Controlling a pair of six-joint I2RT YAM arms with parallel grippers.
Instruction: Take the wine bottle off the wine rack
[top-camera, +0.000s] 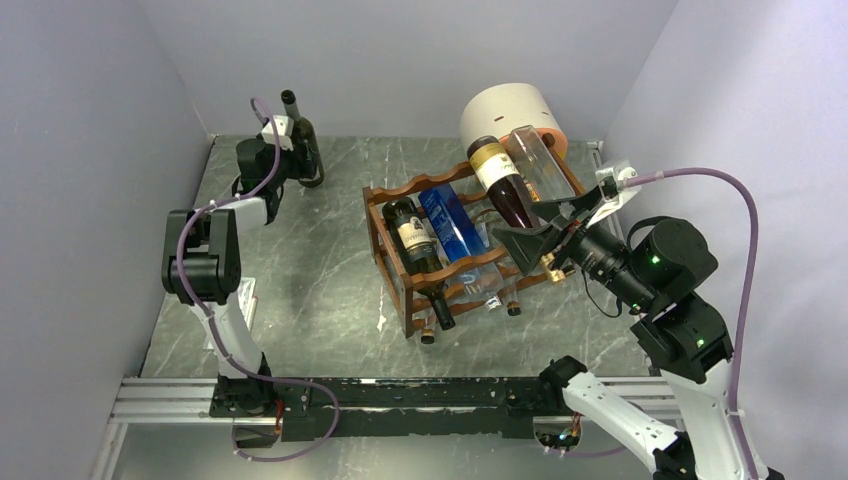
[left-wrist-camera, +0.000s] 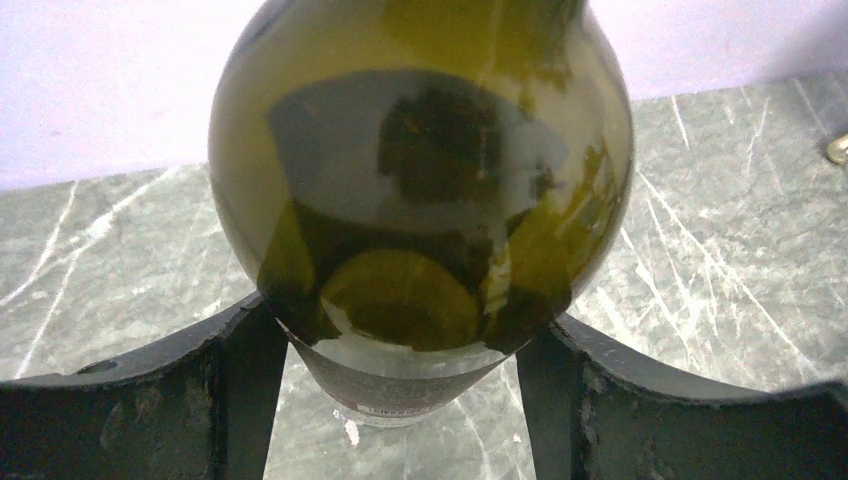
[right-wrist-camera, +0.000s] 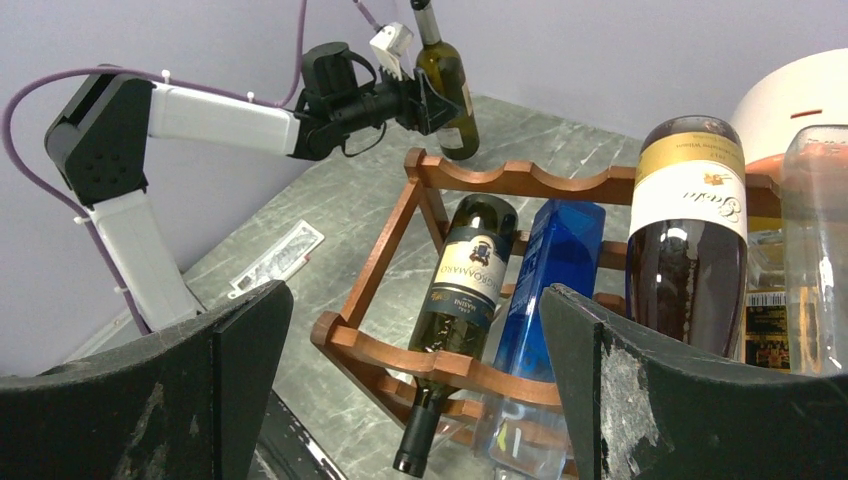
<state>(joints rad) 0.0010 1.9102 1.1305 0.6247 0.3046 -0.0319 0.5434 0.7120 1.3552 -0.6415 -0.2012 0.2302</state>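
The reddish-brown wine rack (top-camera: 400, 290) stands mid-table and also shows in the right wrist view (right-wrist-camera: 480, 180). On it lie a dark bottle with a cream label (top-camera: 415, 240), a blue bottle (top-camera: 450, 225), a red-wine bottle with a yellow label (top-camera: 503, 180) and a clear bottle (top-camera: 540, 160). My left gripper (top-camera: 292, 158) is at the back left, shut on a green wine bottle (top-camera: 303, 140) that stands upright on the table; the bottle fills the left wrist view (left-wrist-camera: 420, 180) between the fingers (left-wrist-camera: 235, 400). My right gripper (top-camera: 545, 222) is open and empty at the rack's right side, above the bottles (right-wrist-camera: 415, 390).
A white-and-orange cylinder (top-camera: 512, 115) stands behind the rack. A flat white packet (right-wrist-camera: 275, 258) lies on the table near the left arm's base. Grey walls close in the left, back and right. An aluminium rail (top-camera: 400, 395) runs along the near edge.
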